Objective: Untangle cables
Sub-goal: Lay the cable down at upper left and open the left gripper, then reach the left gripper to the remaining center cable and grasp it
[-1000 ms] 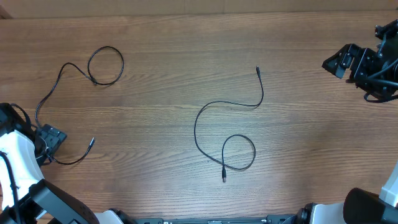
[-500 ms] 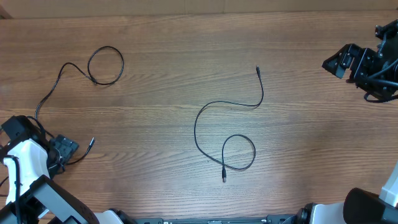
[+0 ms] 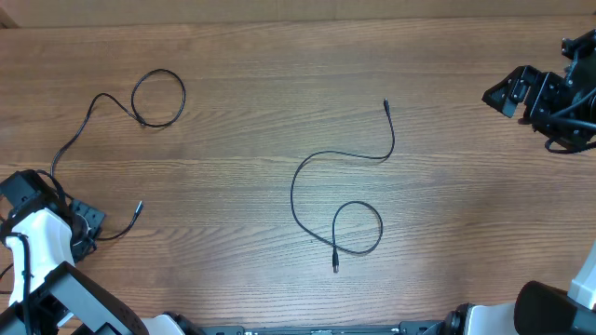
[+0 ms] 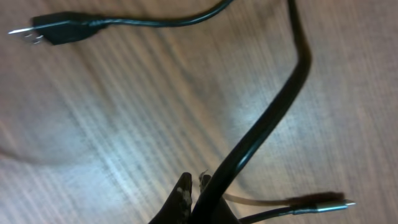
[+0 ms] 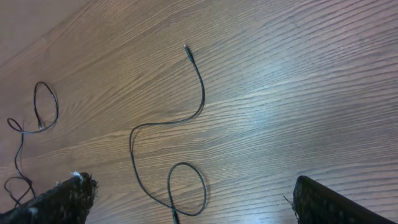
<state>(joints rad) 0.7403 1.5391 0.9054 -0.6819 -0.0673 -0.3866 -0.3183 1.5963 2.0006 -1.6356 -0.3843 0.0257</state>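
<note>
Two cables lie apart on the wooden table. One thin black cable [image 3: 317, 158] snakes through the middle and ends in a loop; the right wrist view also shows this cable [image 5: 200, 99]. The other cable [image 3: 158, 98] loops at the far left and trails down to my left gripper [image 3: 86, 223]. In the left wrist view my left gripper [image 4: 194, 186] is shut, and a black cord [image 4: 273, 112] crosses over its fingers. I cannot tell whether it is pinched. A plug tip [image 4: 323, 202] lies beside them. My right gripper [image 3: 507, 93] hovers open at the far right, holding nothing.
The table's far edge [image 3: 298, 20] runs along the top of the overhead view. A black plug on a cord [image 4: 59, 30] lies at the left wrist view's upper left. The arm bases sit along the near edge, and the right arm's own wiring [image 3: 568, 130] hangs at the right.
My left gripper has gone from open to shut and moved down toward the table. Both cables lie about where they were. The right arm has not moved.
</note>
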